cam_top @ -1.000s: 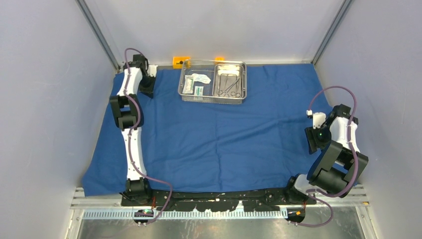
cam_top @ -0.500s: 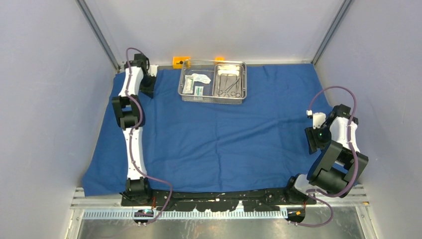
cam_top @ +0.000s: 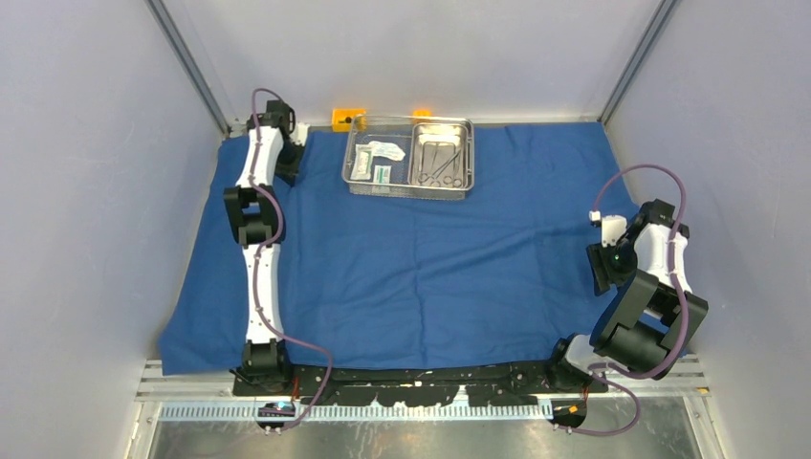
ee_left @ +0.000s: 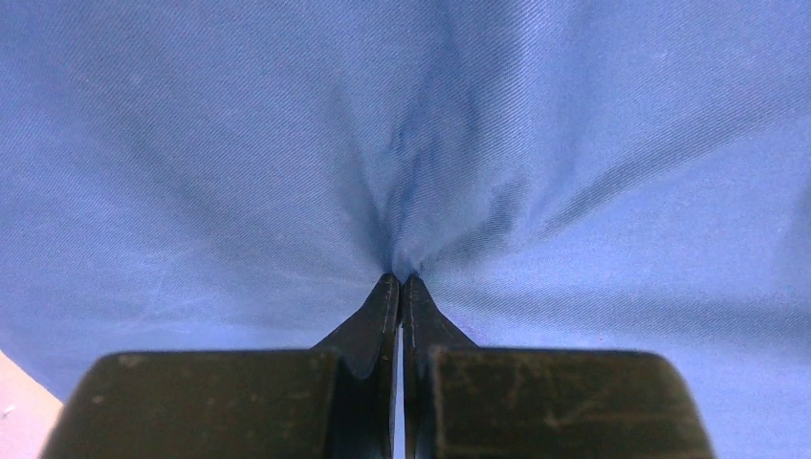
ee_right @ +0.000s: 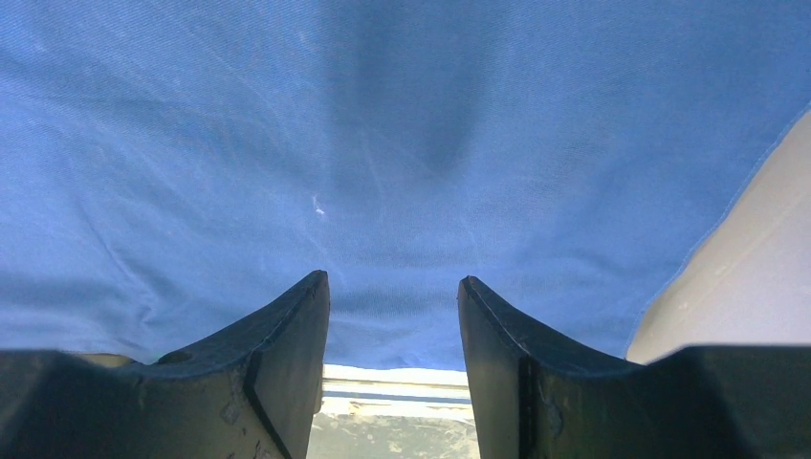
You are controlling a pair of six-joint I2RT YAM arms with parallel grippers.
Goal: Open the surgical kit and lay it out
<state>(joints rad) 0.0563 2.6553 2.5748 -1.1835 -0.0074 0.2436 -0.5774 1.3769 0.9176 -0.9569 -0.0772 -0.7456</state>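
Observation:
The large blue cloth wrap (cam_top: 430, 268) lies spread over the table. At its far left corner my left gripper (cam_top: 288, 164) is shut on a pinch of the blue cloth wrap (ee_left: 411, 191), and creases fan out from the left gripper's (ee_left: 399, 280) closed tips. The steel mesh basket (cam_top: 409, 190) stands at the back centre. It holds white-green packets (cam_top: 368, 161) on its left and the smaller solid steel tray (cam_top: 442, 127) with scissors and forceps (cam_top: 442, 164) on its right. My right gripper (ee_right: 393, 285) hangs open just above the cloth's right edge (ee_right: 708, 239), holding nothing.
Two small orange blocks (cam_top: 342, 118) (cam_top: 422, 114) sit behind the basket against the back wall. Grey walls close in on the left, right and back. The bare tabletop (ee_right: 756, 277) shows beyond the cloth's right edge, and the metal front rail (cam_top: 421, 409) runs below the arm bases.
The left arm has shifted slightly right and toward the back, its jaws finishing their pinch on the cloth. The right arm and the basket have not moved.

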